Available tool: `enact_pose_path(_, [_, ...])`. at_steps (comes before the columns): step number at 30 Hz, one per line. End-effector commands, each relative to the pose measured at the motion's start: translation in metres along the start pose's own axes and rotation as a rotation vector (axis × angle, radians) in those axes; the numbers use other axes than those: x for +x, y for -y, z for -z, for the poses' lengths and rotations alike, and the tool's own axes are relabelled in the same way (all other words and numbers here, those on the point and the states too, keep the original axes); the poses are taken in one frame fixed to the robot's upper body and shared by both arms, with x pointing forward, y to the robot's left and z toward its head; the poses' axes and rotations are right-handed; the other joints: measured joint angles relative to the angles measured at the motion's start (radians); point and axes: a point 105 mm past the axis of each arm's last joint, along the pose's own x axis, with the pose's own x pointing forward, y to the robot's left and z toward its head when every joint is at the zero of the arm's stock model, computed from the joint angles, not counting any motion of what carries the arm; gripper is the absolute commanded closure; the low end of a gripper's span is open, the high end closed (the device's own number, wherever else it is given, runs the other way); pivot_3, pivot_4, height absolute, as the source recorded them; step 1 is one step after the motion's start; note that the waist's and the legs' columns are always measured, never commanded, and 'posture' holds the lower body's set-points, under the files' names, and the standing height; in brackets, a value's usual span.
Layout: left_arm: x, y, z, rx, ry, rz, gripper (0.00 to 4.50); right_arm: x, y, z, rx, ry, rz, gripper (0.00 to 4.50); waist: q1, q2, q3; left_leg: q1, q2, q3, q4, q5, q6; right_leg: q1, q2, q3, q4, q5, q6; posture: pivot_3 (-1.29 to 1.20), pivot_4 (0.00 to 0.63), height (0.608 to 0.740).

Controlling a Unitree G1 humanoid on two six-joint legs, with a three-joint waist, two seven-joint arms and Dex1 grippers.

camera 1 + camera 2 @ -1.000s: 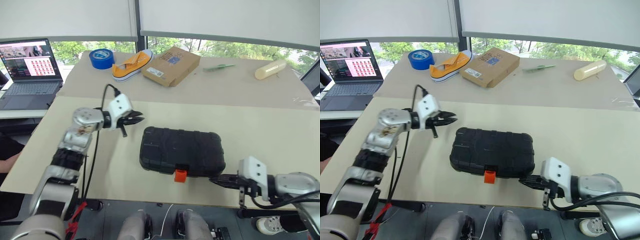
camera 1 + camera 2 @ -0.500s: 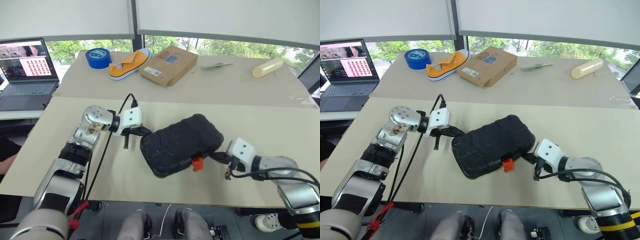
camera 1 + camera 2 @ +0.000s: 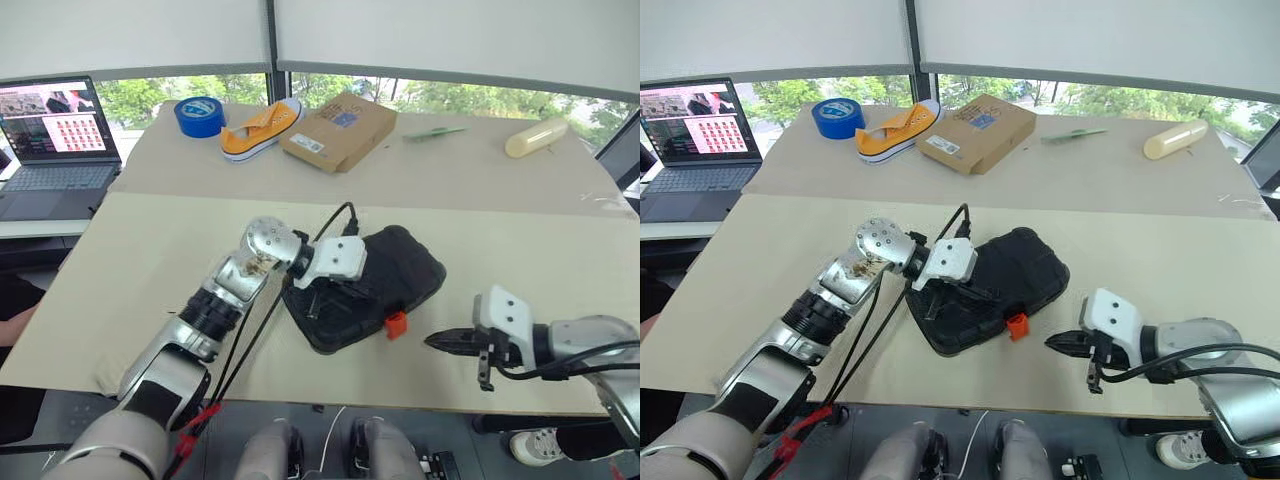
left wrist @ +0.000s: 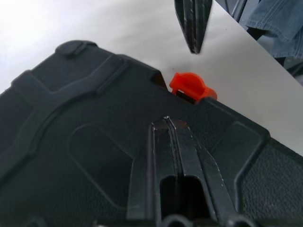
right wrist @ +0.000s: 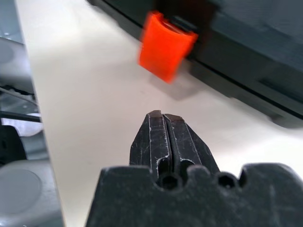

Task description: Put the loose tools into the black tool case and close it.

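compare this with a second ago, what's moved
The black tool case has been swung anticlockwise, so its orange latch now faces the right gripper. The left gripper, shut, moved from beside the case onto its lid. The right gripper stays shut beside the latch. Case still closed.

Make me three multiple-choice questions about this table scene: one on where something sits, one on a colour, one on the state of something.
1. Where is the left gripper?
A. over the tool case lid
B. beside the laptop
C. on the cardboard box

2. What colour is the case's latch?
A. blue
B. orange
C. green

3. How is the black tool case?
A. wide open
B. closed
C. lid removed

Answers:
1 A, its shut fingers lie over the black lid in the left wrist view.
2 B, the tab at the case's front edge is orange.
3 B, both halves are together.
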Motion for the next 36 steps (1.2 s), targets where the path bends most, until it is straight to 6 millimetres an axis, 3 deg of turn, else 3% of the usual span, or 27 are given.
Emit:
enact_pose_path(1, [0.010, 0.012, 0.031, 0.062, -0.141, 0.056, 4.48, 0.012, -0.001, -0.010, -0.023, 0.019, 0.025, 4.50, 0.001, 0.000, -0.001, 0.001, 0.000, 0.000, 0.000, -0.001, 0.001, 0.001, -0.001, 0.000, 0.000, 0.000, 0.000, 0.00, 0.150, 0.731])
enact_pose_path(7, [0.010, 0.009, 0.029, 0.050, -0.107, 0.038, 4.48, 0.037, 0.004, -0.003, -0.018, 0.003, 0.084, 4.50, 0.004, 0.000, -0.005, 0.001, 0.000, 0.000, 0.000, -0.001, 0.002, 0.001, -0.004, -0.001, 0.000, 0.000, 0.000, 0.00, 0.150, 0.731])
enact_pose_path(13, [0.010, 0.006, 0.025, 0.045, -0.092, 0.027, 4.48, 0.046, 0.011, -0.005, -0.035, 0.028, 0.142, 4.50, 0.004, 0.000, -0.007, 0.001, 0.000, 0.000, 0.000, -0.001, 0.002, 0.002, -0.003, -0.001, 0.000, 0.000, 0.000, 0.00, 0.150, 0.731])
enact_pose_path(21, [0.014, 0.005, 0.027, 0.079, -0.102, 0.034, 4.48, 0.031, 0.013, -0.042, -0.059, 0.227, 0.205, 4.50, -0.005, -0.001, -0.007, 0.001, 0.000, 0.000, 0.000, -0.001, 0.002, 0.001, -0.002, 0.000, 0.000, 0.000, 0.000, 0.00, 0.150, 0.731])
enact_pose_path(27, [0.019, 0.009, 0.034, 0.112, -0.127, 0.050, 4.48, 0.022, 0.022, -0.047, -0.046, 0.270, 0.282, 4.50, -0.011, -0.001, -0.007, 0.002, 0.001, 0.001, 0.000, -0.001, 0.002, 0.001, -0.002, 0.000, 0.000, 0.000, 0.000, 0.00, 0.150, 0.731])
enact_pose_path(36, [0.017, 0.007, 0.038, 0.092, -0.133, 0.034, 4.48, 0.028, 0.024, -0.046, -0.027, 0.270, 0.264, 4.50, -0.015, 0.000, -0.011, 0.003, 0.001, 0.001, 0.000, -0.002, 0.003, 0.002, -0.001, 0.000, 0.000, -0.001, 0.001, 0.00, 0.150, 0.731])
